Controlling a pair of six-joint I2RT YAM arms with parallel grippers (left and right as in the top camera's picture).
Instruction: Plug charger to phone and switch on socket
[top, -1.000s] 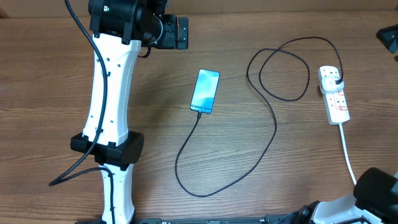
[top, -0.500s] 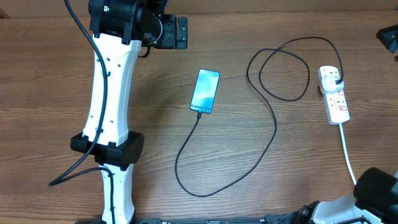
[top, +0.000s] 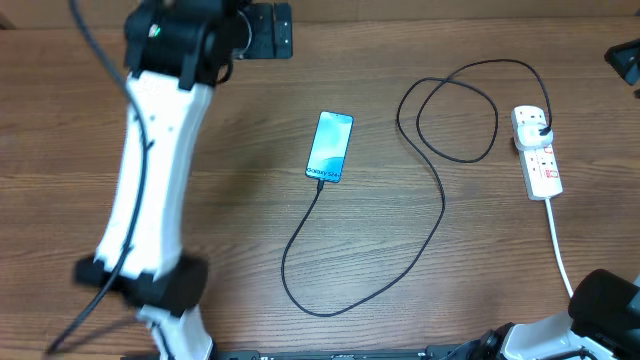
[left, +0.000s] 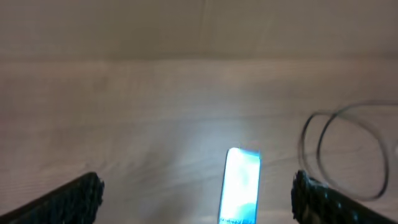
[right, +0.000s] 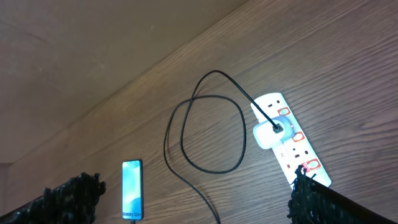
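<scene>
Left gripper (left: 196, 185): fingers spread wide at the lower corners of its view, holding nothing. Just ahead of it and a little to its right, the phone (left: 242, 183) lies flat on the wooden table (top: 240, 220), screen lit pale blue. The charger (top: 443, 205) meets the phone's edge nearest the robot. From there it curves back towards the robot, sweeps off to the gripper's right, and coils in a double loop farther out on that side.

Right gripper (right: 196, 180): also spread wide and empty, held high above the table. Below it and to its right lies the socket (right: 303, 154), with the charger's plug (right: 272, 132) seated in one outlet. The loops lie below it near the middle of its view, the phone farther off to its left.

Judged from this, both ends of the charger look connected, so the remaining step looks to be switching on the socket. Whether it is on cannot be told. For now it is the left gripper that is moving, while the right stays still.

The plug's body and the cable rising from it crowd the switches. The socket's white cord (top: 558, 240) trails back towards the robot, and nothing pins the socket down, so a sideways push may slide it.
</scene>
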